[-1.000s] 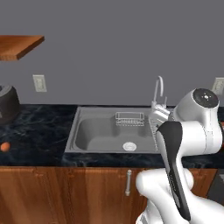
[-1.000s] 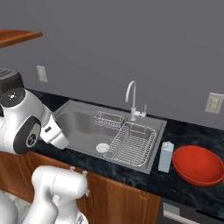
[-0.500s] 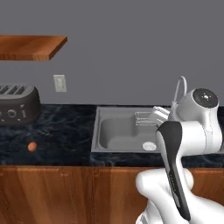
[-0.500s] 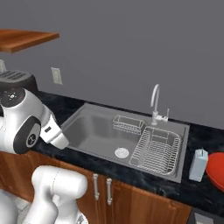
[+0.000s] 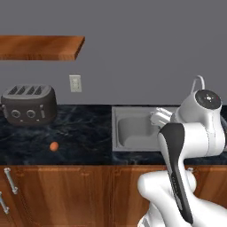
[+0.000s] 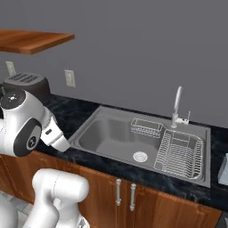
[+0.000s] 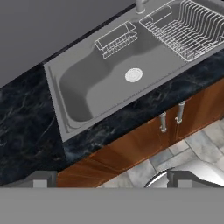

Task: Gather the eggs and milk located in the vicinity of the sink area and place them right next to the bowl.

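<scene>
One egg (image 5: 53,146), a small brown-orange oval, lies on the dark counter left of the sink (image 5: 133,129), in front of the toaster. The sink (image 6: 133,139) is a steel basin with a round drain (image 7: 134,75) and a wire dish rack (image 6: 180,149). A pale-blue sliver of the milk (image 6: 224,168) is cut off by the right edge of the right base view. The bowl is out of view. My gripper (image 7: 113,179) hangs open above the counter's front edge near the sink, with nothing between its fingertips (image 7: 41,178).
A dark toaster (image 5: 29,104) stands at the back left under a wooden shelf (image 5: 40,47). A curved chrome faucet (image 6: 177,107) rises behind the basin, beside a small wire basket (image 6: 147,127). Wooden cabinet doors (image 7: 170,124) run below the black marble counter (image 5: 80,133).
The whole picture has shifted right in both base views, so the base has driven left. The bowl has left the picture, the milk is nearly out, and the toaster and egg have come further in.
</scene>
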